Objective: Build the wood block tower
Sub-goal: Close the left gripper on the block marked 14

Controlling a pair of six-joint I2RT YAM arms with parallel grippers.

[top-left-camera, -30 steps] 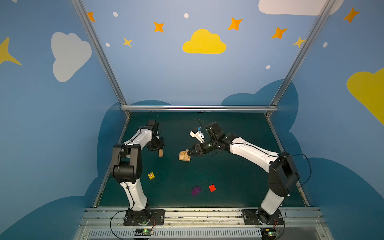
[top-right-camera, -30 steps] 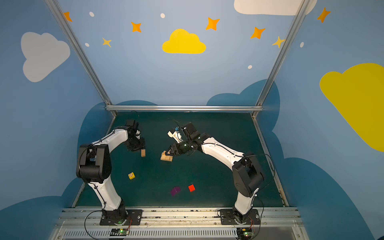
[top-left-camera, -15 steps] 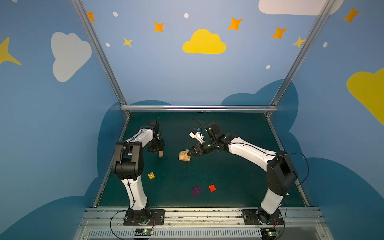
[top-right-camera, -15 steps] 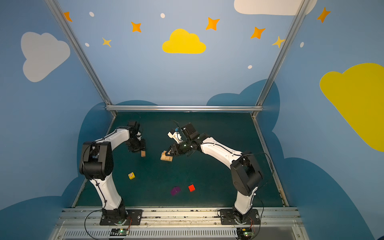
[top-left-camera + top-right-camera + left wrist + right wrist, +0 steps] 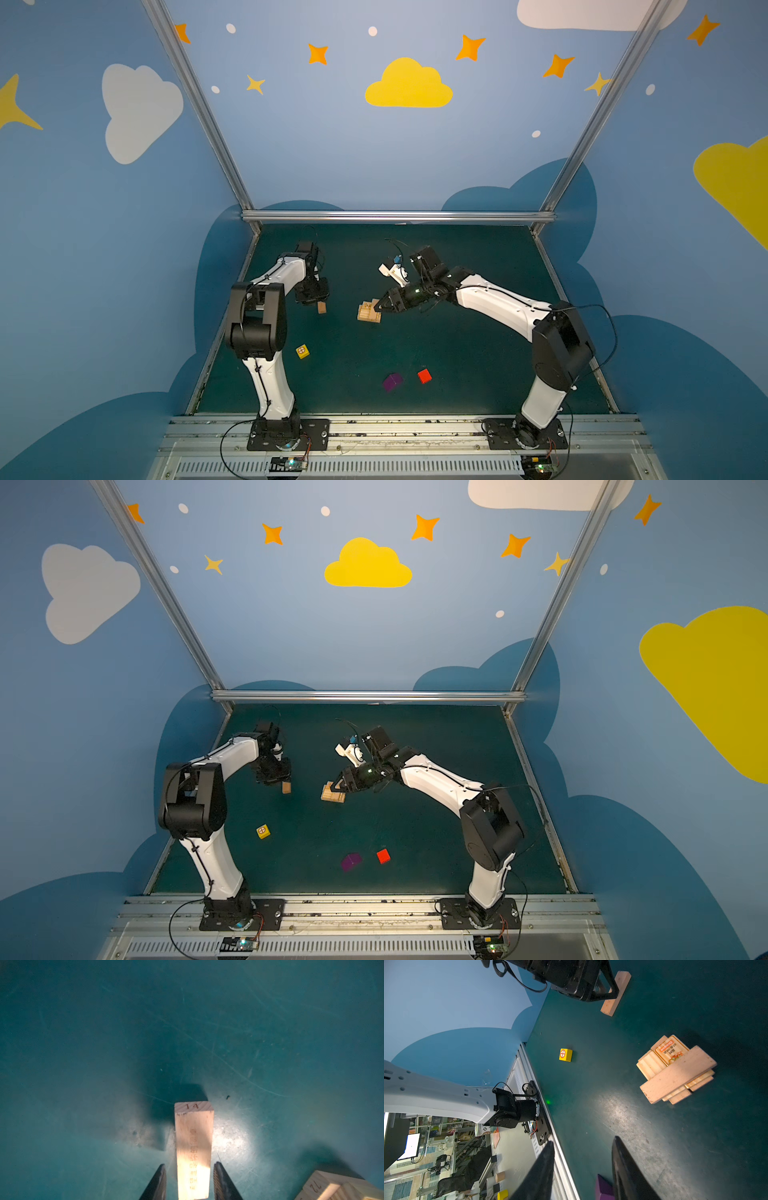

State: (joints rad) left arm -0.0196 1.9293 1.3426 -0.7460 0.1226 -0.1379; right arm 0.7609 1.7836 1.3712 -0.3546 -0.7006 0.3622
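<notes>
Tower (image 5: 369,312) of tan planks sits mid-surface (image 5: 457,353). Right gripper (image 5: 583,1139) is just beside it, jaws apart, empty. Left gripper (image 5: 189,1164) straddles a lone plank (image 5: 194,1136), narrow, slight gaps showing. Yellow cube (image 5: 302,351), purple cube (image 5: 392,381) and red cube (image 5: 424,375) lie loose, well apart from the tower.

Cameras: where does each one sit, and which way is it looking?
Top views: twin eyes high at the front, looking down on the table; both arms show whole.
Left wrist: on the left arm, looking down past the left pincer at a plank.
Right wrist: on the right arm, looking across past the right pincer at the tower; the left arm shows.
Shared: every view shows the tower.
</notes>
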